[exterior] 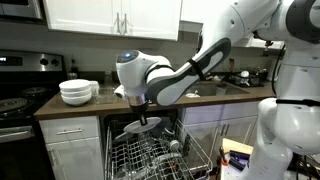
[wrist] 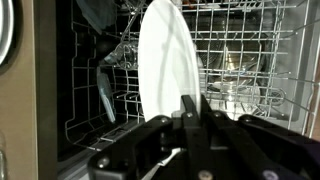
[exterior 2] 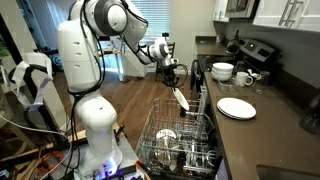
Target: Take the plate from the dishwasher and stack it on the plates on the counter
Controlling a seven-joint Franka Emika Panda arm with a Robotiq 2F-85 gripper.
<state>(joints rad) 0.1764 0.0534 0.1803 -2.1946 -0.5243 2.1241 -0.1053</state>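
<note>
Below gripper point(exterior 2: 176, 84): plate point(exterior 2: 181, 99), rim clamped tight in its grip, long axis hanging downward. Sideways from gripper, well apart: plates point(exterior 2: 236, 108) on counter point(exterior 2: 255, 142).

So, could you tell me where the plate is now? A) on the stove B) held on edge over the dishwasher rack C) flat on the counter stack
B: the gripper is shut on the plate, holding it on edge over the dishwasher rack, apart from the plates on the counter.
</note>
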